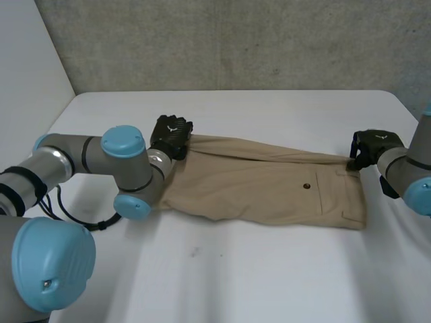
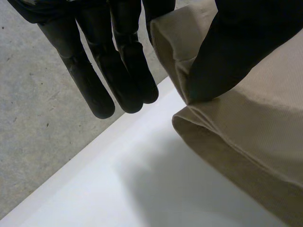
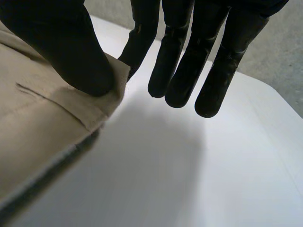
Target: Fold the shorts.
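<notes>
White table (image 1: 269, 282), grey concrete wall (image 1: 236, 40) behind.

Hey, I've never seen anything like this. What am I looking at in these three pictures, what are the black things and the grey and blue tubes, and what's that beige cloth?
It is a robot with two arms, each ending in a black hand. The wide picture comes from a camera between and behind the arms, looking down at a white table. Beige shorts lie on it, spread sideways. The other two pictures come from cameras on the wrists, each looking along its own palm. The left hand pinches the far corner of the leg end between its thumb and one finger. The right hand pinches the far corner of the waist end likewise. The other fingers hang straight.
</notes>
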`<action>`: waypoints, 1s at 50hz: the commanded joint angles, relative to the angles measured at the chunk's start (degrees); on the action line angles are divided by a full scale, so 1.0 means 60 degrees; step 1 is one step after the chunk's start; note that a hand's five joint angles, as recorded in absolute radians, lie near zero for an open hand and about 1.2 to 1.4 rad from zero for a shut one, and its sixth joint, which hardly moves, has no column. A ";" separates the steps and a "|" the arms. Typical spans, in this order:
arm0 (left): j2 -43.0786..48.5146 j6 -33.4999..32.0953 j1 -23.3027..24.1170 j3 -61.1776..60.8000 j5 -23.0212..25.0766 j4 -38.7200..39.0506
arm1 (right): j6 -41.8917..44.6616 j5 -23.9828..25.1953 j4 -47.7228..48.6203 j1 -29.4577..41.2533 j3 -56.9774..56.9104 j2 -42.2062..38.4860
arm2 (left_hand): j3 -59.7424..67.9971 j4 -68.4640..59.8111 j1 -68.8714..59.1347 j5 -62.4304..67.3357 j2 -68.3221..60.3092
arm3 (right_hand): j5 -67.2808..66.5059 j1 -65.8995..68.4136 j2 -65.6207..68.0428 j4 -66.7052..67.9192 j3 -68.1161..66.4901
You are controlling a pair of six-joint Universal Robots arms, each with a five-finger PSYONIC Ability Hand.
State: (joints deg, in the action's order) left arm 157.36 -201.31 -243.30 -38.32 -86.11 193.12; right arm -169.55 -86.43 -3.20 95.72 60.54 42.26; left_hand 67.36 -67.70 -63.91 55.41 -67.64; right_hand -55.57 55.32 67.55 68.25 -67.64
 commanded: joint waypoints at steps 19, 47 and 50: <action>-0.4471 0.0065 0.0135 -0.4656 -0.0311 -0.0063 | 0.0631 -0.0053 0.1355 0.0248 0.3749 0.5023 | -0.8992 0.9048 0.8416 -0.8668 0.9038 | 0.9261 -0.7554 -0.9592 -0.9709 0.9607; -0.8458 0.2247 0.0063 -1.1104 -0.0311 0.0127 | 0.1716 0.1588 0.2494 0.0160 0.8367 0.4998 | -0.8767 0.8823 0.8192 -0.8443 0.8813 | 0.5070 -0.3363 -0.5401 -0.5518 0.5416; -0.8473 0.2247 -0.0084 -1.1265 -0.0311 0.0332 | 0.1730 0.1544 0.2877 0.0131 0.8382 0.4749 | -0.8767 0.8823 0.8192 -0.8443 0.8813 | 0.5070 -0.3363 -0.5401 -0.5518 0.5416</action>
State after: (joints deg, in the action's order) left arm 106.86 -189.35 -242.68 -103.89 -87.87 193.34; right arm -159.27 -76.22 7.71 96.82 111.13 75.50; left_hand 14.08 -13.58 -14.09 3.42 -13.49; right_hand -20.02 26.69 31.30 31.32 -31.47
